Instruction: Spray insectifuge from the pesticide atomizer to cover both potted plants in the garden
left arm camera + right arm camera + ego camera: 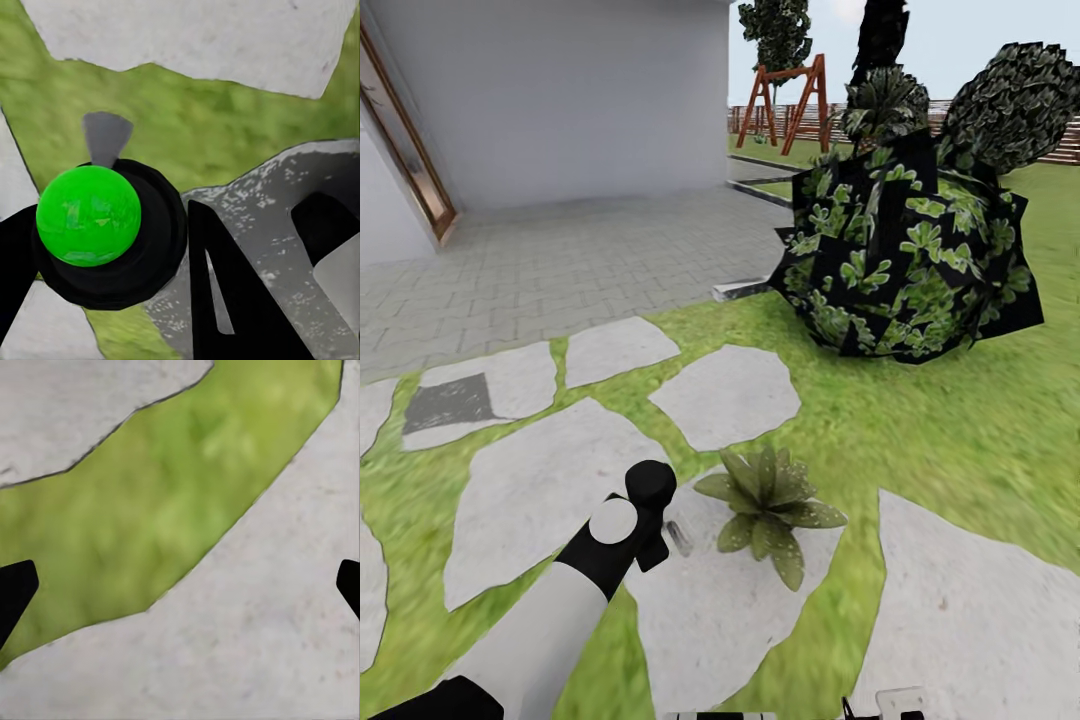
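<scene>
One potted plant (768, 505), a low rosette of pointed speckled leaves, stands on a stepping stone (730, 395) just right of my left gripper (658, 525). In the left wrist view the pesticide atomizer (112, 232) is seen end-on. It shows a round black top with a bright green dome and a grey nozzle wedge (106, 136). My left gripper (112, 277) is shut on it, with a finger against each side. My right gripper (180, 592) hangs open over grass and stone, with nothing between its fingers. The second potted plant is out of view.
A big dark blocky bush (910, 250) rises behind the plant at the right. Grey paving (560, 260) and a house wall (580, 90) lie to the far left. A swing set (790, 95) and a wooden fence (1060, 145) stand at the back.
</scene>
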You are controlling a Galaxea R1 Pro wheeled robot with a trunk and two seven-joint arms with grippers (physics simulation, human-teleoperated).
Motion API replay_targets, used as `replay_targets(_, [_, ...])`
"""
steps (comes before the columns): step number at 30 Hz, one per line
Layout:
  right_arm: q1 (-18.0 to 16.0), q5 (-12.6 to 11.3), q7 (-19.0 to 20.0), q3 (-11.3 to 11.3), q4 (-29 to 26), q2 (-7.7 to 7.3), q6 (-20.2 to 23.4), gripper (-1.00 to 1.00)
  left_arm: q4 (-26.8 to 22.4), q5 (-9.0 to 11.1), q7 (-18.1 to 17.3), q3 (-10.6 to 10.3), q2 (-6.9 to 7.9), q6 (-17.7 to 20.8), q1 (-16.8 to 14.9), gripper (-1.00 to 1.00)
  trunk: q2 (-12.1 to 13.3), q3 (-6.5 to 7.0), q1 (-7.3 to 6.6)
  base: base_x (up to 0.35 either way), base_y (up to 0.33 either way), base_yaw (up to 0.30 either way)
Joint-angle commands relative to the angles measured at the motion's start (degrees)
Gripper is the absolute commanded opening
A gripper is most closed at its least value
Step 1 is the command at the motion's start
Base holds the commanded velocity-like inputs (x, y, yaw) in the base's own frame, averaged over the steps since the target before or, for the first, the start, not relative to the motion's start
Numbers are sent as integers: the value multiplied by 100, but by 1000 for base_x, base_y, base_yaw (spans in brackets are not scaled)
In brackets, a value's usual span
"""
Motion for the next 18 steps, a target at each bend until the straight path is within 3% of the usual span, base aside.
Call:
replay_targets(1, [-4,25,-56,46,6,0,-10,100,-4,-54,-58,-9,1,60,-2,-100,-1,-4,0,42,303,-253])
replay_targets(10, [-4,25,-57,46,7,0,-10,100,-37,-54,-58,-42,-16,50,-60,-100,-1,-4,0,5,303,-295])
replay_targets(18, [-4,25,-57,46,2,0,-10,100,-4,-63,-58,-91,-102,10,-776,-100,-1,-4,0,0,263,-300])
